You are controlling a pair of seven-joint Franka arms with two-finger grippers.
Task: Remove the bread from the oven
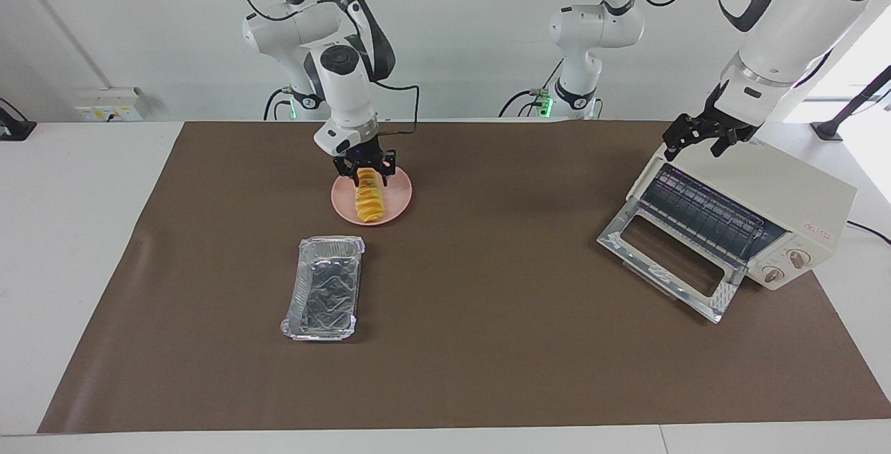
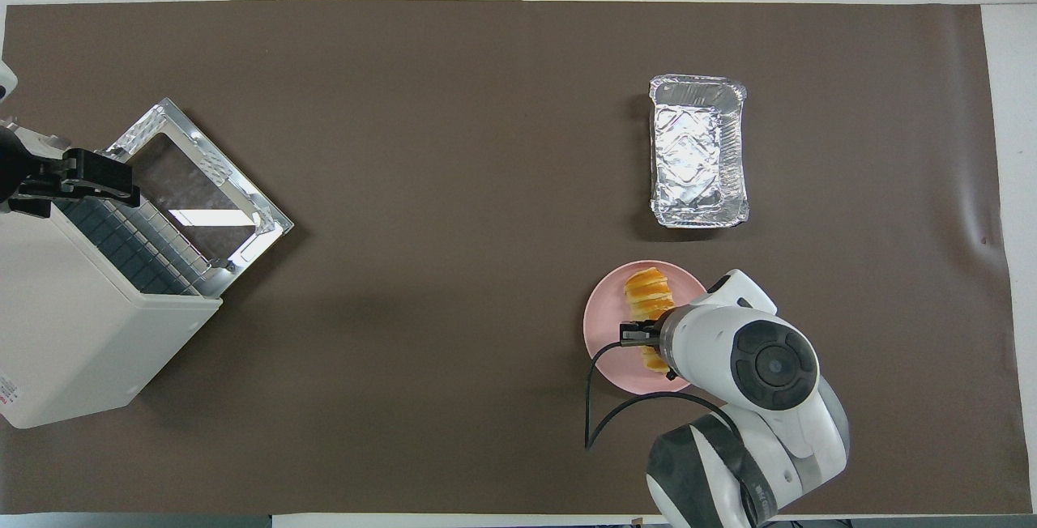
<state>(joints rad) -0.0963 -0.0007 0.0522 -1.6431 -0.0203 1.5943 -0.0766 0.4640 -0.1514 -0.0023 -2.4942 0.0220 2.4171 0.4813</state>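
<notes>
The bread [image 1: 368, 202] lies on a pink plate [image 1: 399, 198], near the robots toward the right arm's end of the table; it also shows in the overhead view [image 2: 647, 291]. My right gripper [image 1: 367, 170] is low over the bread's middle, open, with a finger on each side of it. The oven [image 1: 779, 196] stands at the left arm's end with its glass door [image 1: 668, 259] dropped open and its wire rack bare. My left gripper [image 1: 695, 142] hangs open just above the oven's top front edge and holds nothing.
An empty crinkled foil tray [image 1: 325, 287] lies on the brown mat, farther from the robots than the plate. The right arm's cable [image 2: 599, 406] loops over the mat beside the plate.
</notes>
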